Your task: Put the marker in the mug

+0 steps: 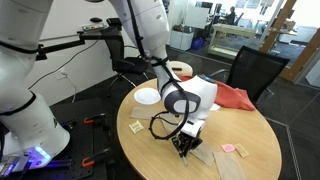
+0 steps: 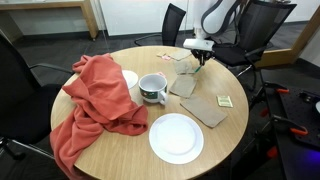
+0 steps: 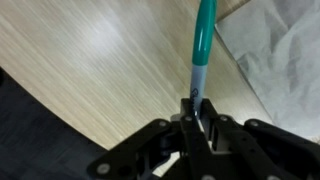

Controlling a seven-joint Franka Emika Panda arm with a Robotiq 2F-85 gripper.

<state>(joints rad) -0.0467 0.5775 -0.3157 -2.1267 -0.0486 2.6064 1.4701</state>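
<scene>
My gripper is shut on the lower end of the marker, a slim stick with a teal-green cap that points away over the wooden table. In both exterior views the gripper hangs close above the table near its edge. The mug, pale with a green band, stands near the table's middle, well apart from the gripper. The arm hides the mug in an exterior view.
A red cloth drapes over the table beside a cream cylinder. A white plate lies near the front edge. Flat tan paper pieces lie near the gripper. Office chairs stand around the table.
</scene>
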